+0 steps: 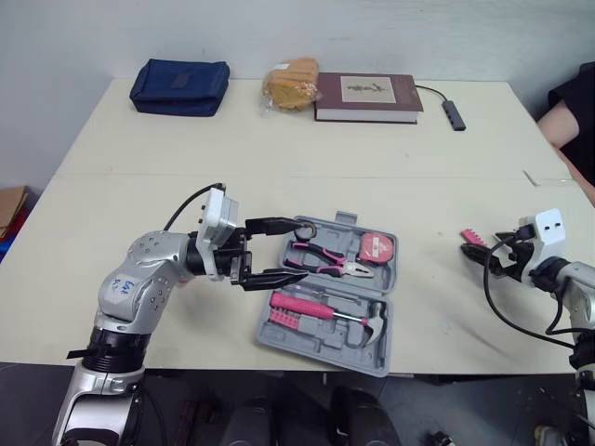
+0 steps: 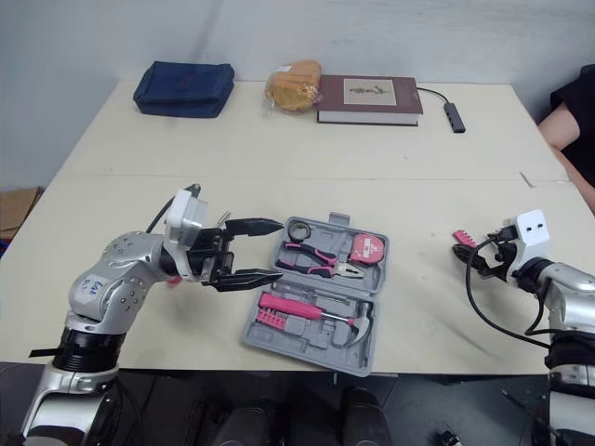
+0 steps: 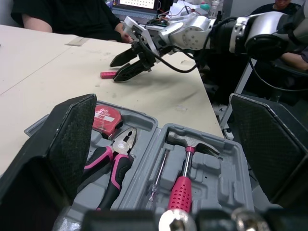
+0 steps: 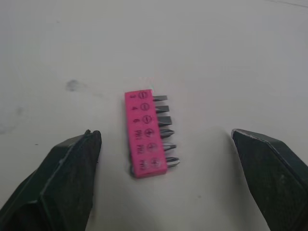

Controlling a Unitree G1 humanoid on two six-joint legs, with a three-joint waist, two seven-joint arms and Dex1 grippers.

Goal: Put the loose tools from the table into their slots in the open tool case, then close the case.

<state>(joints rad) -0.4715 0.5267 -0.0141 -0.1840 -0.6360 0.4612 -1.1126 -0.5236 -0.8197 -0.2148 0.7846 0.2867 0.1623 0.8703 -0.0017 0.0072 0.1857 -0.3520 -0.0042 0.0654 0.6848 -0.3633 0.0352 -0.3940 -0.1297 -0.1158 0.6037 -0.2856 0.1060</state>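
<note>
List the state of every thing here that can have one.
tool case: open, flat on the table
pliers: in their slot
tape measure: in its slot
hammer: in its slot
bit holder: loose on the table, in front of the right gripper
left gripper: open, empty, by the case's left side
right gripper: open, empty
book: closed

1. The tool case [image 3: 216,178] is grey.
2. The pliers [image 3: 113,168] have pink-and-black handles; the hammer [image 3: 182,192] has a pink grip.
3. The tape measure [image 3: 107,120] is red.
4. The bit holder [image 4: 144,134] is pink with black markings.
5. The desk [image 1: 279,158] is cream, the pouch [image 1: 179,86] navy, the book [image 1: 367,97] maroon.
</note>
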